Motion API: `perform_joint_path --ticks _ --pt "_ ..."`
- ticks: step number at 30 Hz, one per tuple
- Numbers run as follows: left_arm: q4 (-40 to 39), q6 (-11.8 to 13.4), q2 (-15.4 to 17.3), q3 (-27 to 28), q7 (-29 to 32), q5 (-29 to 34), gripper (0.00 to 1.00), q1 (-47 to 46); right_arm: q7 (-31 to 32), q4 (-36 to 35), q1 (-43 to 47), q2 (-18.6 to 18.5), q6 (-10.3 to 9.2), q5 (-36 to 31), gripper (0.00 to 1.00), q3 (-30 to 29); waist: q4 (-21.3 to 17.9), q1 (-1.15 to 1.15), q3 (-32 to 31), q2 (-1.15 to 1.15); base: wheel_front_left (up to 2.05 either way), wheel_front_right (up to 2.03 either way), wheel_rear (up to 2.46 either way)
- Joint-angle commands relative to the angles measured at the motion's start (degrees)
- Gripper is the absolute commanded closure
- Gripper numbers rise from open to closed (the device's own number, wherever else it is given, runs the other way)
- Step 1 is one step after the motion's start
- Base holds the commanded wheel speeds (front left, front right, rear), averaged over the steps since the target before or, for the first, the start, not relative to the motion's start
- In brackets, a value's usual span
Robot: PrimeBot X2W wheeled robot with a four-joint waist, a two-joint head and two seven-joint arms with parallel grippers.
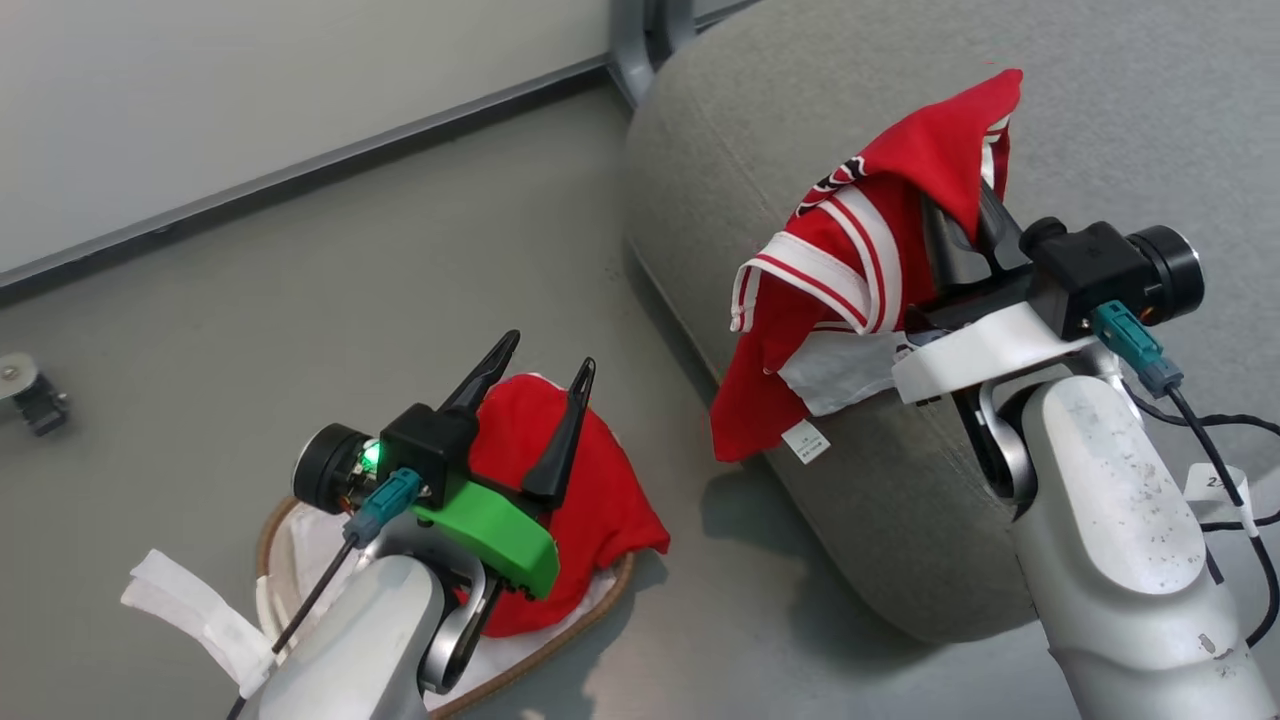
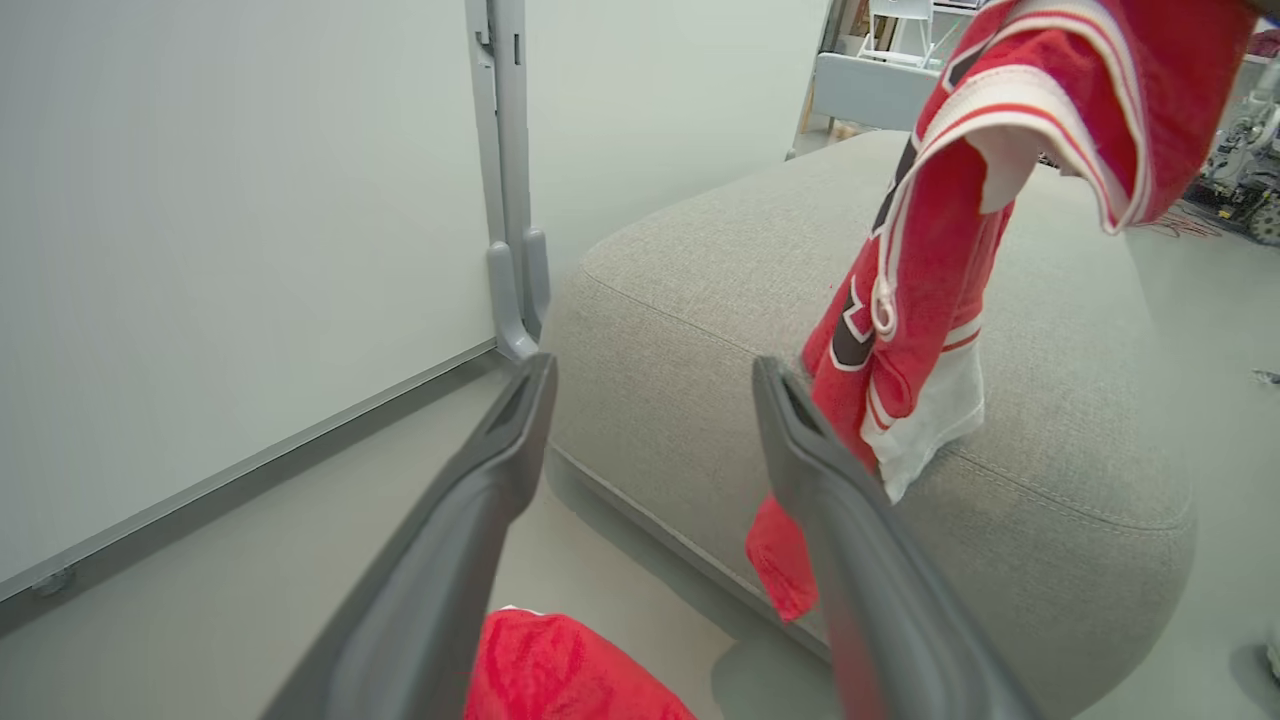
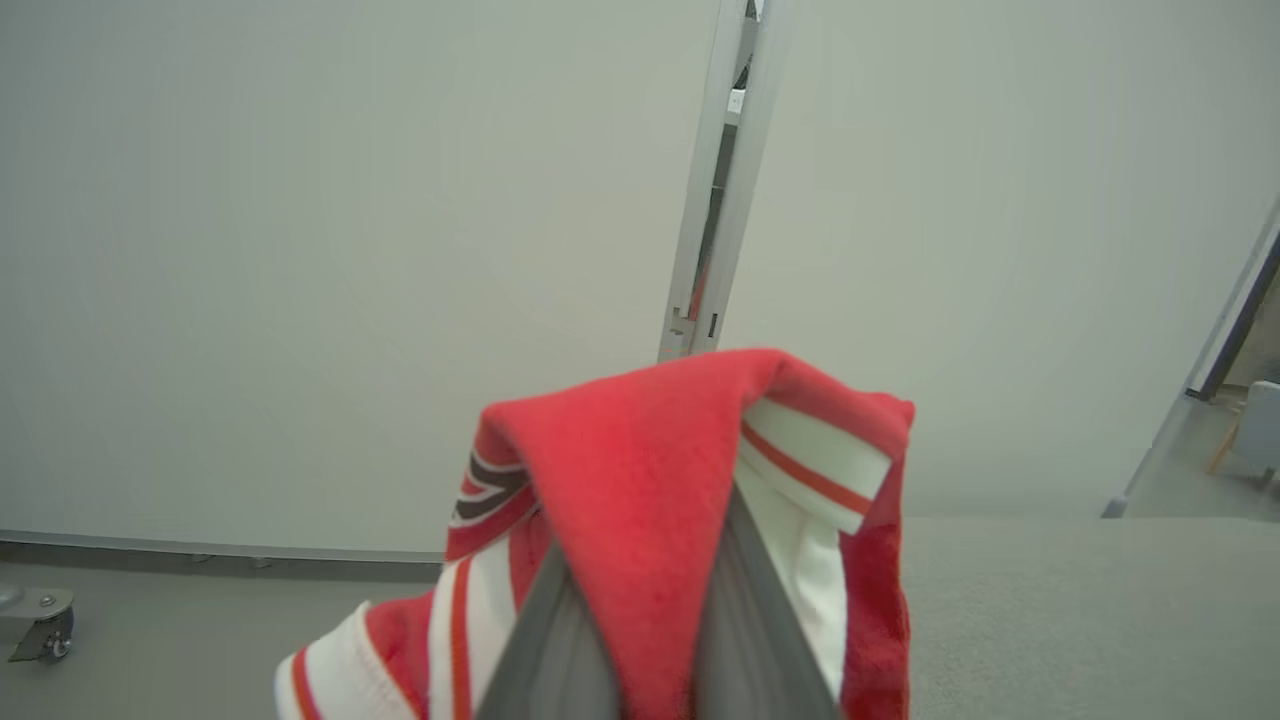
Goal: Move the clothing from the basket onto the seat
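Note:
In the head view my right gripper (image 1: 965, 225) is shut on the red jersey (image 1: 860, 260) with white-striped hems. It holds the jersey up over the near edge of the grey seat (image 1: 720, 150), and the cloth hangs down the seat's side. The cloth covers its fingertips (image 3: 650, 600). My left gripper (image 1: 550, 352) stands open just above the plain red garment (image 1: 600, 500), which lies heaped in the basket (image 1: 560, 640) on the floor. The left wrist view looks between the spread fingers (image 2: 652, 368) at the seat (image 2: 700, 280) and the hanging jersey (image 2: 930, 300).
The basket's white liner (image 1: 200, 610) spills over its left rim. A white wall panel with a grey post (image 1: 630, 40) runs behind the seat. A caster (image 1: 30, 390) sits on the floor at the far left. Black cables (image 1: 1230, 440) trail beside my right arm.

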Motion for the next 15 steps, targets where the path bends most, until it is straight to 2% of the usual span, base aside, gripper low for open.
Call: perform_joint_path --ticks 1,7,10,15 --pt "-0.2 -0.1 0.5 -0.2 0.1 0.3 0.00 -0.9 0.0 -0.3 0.4 -0.1 -0.08 0.3 1.00 -0.4 -5.5 0.00 3.7 0.00 0.00 0.00 0.00" --pt "-1.4 0.0 0.6 -1.1 0.4 1.1 0.00 -1.7 0.0 1.0 -1.4 -0.1 -0.08 -0.8 1.00 -1.7 -5.7 0.00 5.2 0.00 0.00 0.00 0.00" --pt "-2.1 -0.3 0.4 -1.8 0.3 1.7 0.00 -2.2 0.0 2.4 -3.8 -0.8 -0.08 -1.6 1.00 -2.6 -4.1 0.00 6.3 0.00 0.00 0.00 0.00" --pt "-3.4 -0.7 0.1 -3.4 0.8 2.7 0.00 -3.1 0.0 4.9 -11.5 -5.2 -0.08 -2.7 1.00 -5.5 0.7 0.00 8.9 0.00 0.00 0.00 0.00"
